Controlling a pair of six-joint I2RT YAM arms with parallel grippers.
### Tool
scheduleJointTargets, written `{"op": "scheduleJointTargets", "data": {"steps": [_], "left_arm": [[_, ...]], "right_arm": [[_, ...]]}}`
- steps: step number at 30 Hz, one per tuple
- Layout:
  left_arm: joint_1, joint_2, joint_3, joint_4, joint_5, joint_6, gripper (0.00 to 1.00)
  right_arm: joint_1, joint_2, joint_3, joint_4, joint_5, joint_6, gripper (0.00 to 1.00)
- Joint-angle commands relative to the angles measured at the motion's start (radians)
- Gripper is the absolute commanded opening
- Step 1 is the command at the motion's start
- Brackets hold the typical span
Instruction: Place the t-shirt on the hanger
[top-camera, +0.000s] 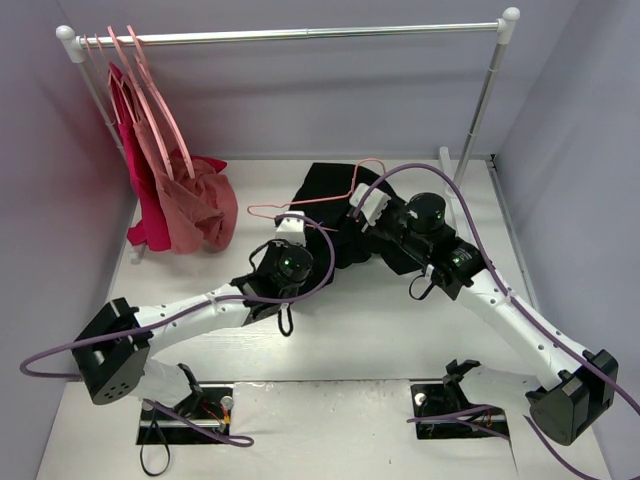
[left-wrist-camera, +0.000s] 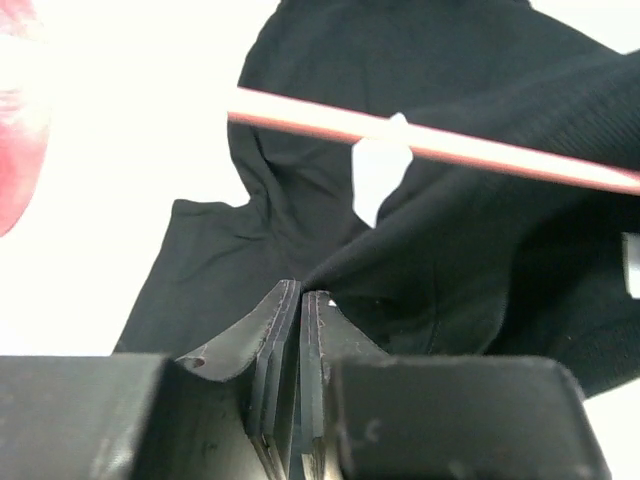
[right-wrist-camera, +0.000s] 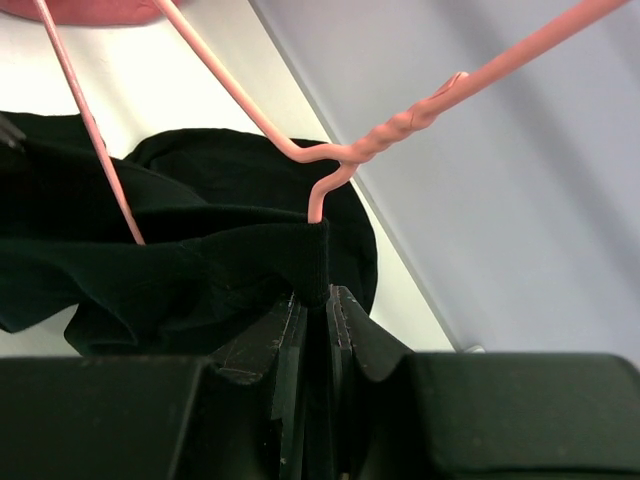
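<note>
where: black t-shirt (top-camera: 325, 185) bunched on the tabletop (top-camera: 380, 330) | hanger (right-wrist-camera: 400, 128) lies on it, neck at collar | left end effector (left-wrist-camera: 300, 295) pinched shut on shirt cloth | right end effector (right-wrist-camera: 312, 298) pinched shut on collar | progress: looks partway, shirt not yet pulled over hanger

A white table (top-camera: 380, 330) carries everything. The black t-shirt (top-camera: 325, 190) lies crumpled on it toward the far side, and part of the cloth is bunched up off the surface. The pink hanger (top-camera: 320, 201) rests across the t-shirt, its hook poking out past the far edge. Left of the t-shirt, a red garment (top-camera: 140, 200) and a pink garment (top-camera: 195, 210) slump onto the table. Behind the t-shirt stands a rack (top-camera: 483, 100). Well nearer than the t-shirt sit two black base plates (top-camera: 185, 415).
</note>
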Motion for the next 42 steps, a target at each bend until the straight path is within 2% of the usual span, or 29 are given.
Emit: {"op": "scheduleJointTargets", "data": {"steps": [1,4,6,10,14,22,26,31,33,38,42], "left_arm": [[0.024,-0.088,0.028,0.007,0.019,0.005,0.06],[0.022,-0.162,0.008,0.062,0.159,-0.01,0.06],[0.022,-0.184,0.018,0.053,0.199,-0.018,0.07],[0.022,-0.219,0.026,0.058,0.303,-0.027,0.19],[0.021,-0.21,0.051,0.041,0.375,-0.03,0.21],[0.021,-0.141,0.078,0.049,0.412,-0.019,0.21],[0.021,-0.084,0.109,0.075,0.426,-0.007,0.14],[0.024,-0.018,0.155,0.061,0.468,-0.008,0.14],[0.024,-0.006,0.147,0.059,0.483,-0.017,0.15],[0.024,0.016,0.138,0.041,0.506,-0.031,0.29],[0.024,0.037,0.135,0.03,0.485,-0.034,0.32]], "right_arm": [[0.002,-0.035,0.025,0.139,0.013,0.008,0.0],[0.002,-0.032,0.02,0.138,0.018,0.008,0.0],[0.002,-0.031,0.019,0.139,0.016,0.009,0.0],[0.002,-0.034,0.014,0.139,0.01,0.012,0.0],[0.002,-0.034,0.015,0.139,0.004,0.014,0.0],[0.004,-0.034,0.019,0.138,-0.008,0.021,0.0],[0.006,-0.034,0.015,0.136,-0.01,0.024,0.0],[0.006,-0.037,0.019,0.129,-0.004,0.021,0.0],[0.004,-0.038,0.019,0.124,0.002,0.017,0.0],[0.006,-0.034,0.017,0.127,0.001,0.018,0.0],[0.007,-0.032,0.019,0.129,-0.015,0.027,0.0]]}}
